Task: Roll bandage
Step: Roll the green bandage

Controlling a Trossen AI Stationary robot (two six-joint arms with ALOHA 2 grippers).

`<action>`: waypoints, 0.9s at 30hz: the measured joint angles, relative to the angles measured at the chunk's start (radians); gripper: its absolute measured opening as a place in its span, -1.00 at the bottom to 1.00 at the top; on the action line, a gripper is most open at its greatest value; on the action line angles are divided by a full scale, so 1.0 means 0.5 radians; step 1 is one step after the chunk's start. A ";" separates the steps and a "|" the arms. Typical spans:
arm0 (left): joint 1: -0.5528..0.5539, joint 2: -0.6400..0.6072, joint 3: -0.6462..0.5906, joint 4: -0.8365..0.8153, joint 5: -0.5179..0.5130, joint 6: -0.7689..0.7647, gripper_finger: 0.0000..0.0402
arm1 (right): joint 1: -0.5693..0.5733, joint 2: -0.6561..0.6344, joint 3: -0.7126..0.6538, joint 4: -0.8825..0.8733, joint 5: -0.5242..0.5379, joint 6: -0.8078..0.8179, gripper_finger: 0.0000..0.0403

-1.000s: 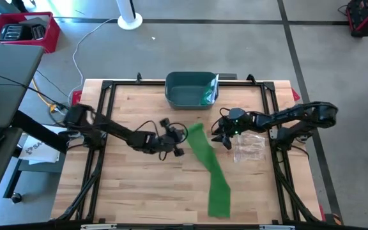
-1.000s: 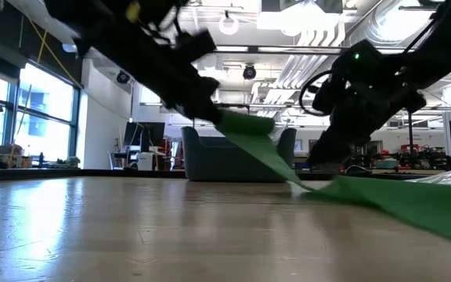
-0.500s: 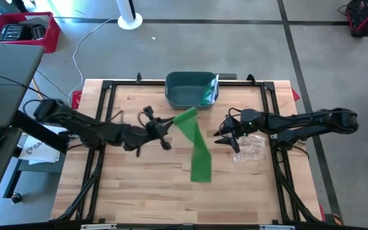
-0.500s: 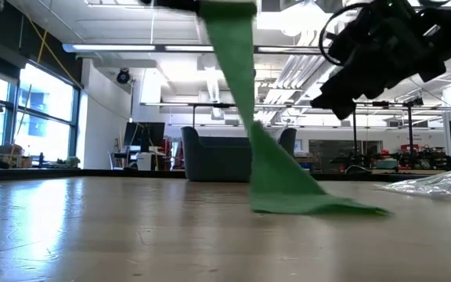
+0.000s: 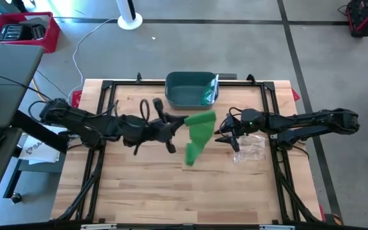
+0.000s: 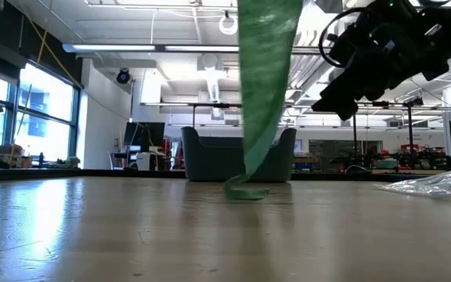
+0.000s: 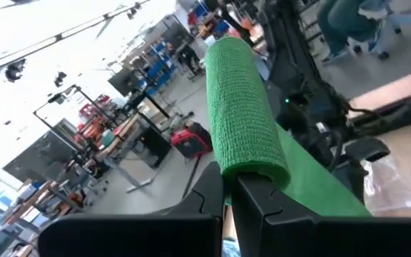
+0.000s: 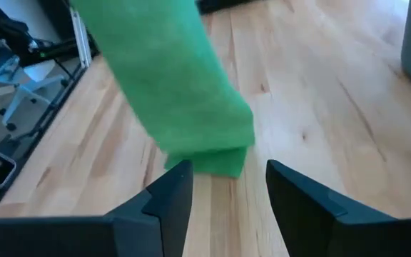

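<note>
A green bandage (image 5: 197,131) hangs as a long strip from my left gripper (image 5: 174,128), high over the table's middle. Its upper end (image 7: 245,107) curls over like a short roll. Its lower end (image 6: 245,192) lies crumpled on the wood. My left gripper (image 7: 228,187) is shut on the bandage. My right gripper (image 5: 224,137) hovers open just to the right of the strip, above the table, fingers pointing at it. In the right wrist view the strip (image 8: 184,100) hangs just beyond the open fingers (image 8: 223,187), untouched. My left gripper pinches the curled upper end of the bandage (image 7: 252,171) between its two shut fingers, which reach in level from the table's left. The curl stands out beyond the fingertips. The strip hangs slack below them, with only its bottom end (image 8: 209,160) on the table.
A grey-blue bin (image 5: 190,89) with something green in its right corner stands at the far edge, behind the bandage. A clear plastic wrapper (image 5: 251,148) lies under the right arm. Bare wood stretches along the near half of the table.
My left gripper has risen steeply and rolled, carrying the bandage's end up. The strip, which lay stretched toward the near right, now hangs almost straight down. Its free end has been dragged back toward the middle. My right gripper rose a little, still open, then moved only slowly.
</note>
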 joint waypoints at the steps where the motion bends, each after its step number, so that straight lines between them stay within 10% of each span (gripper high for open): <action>1: -0.012 0.024 0.054 -0.033 -0.014 0.001 -0.98 | 0.000 0.000 0.000 -0.027 -0.001 0.007 -0.15; 13: -0.322 0.075 0.491 -0.040 -0.078 0.194 -0.97 | 0.177 -0.180 -0.001 -0.293 0.276 0.100 -0.15; 27: -0.383 0.099 0.616 -0.418 -0.757 0.085 -0.96 | 0.262 -0.352 -0.001 -0.309 0.368 0.157 -0.15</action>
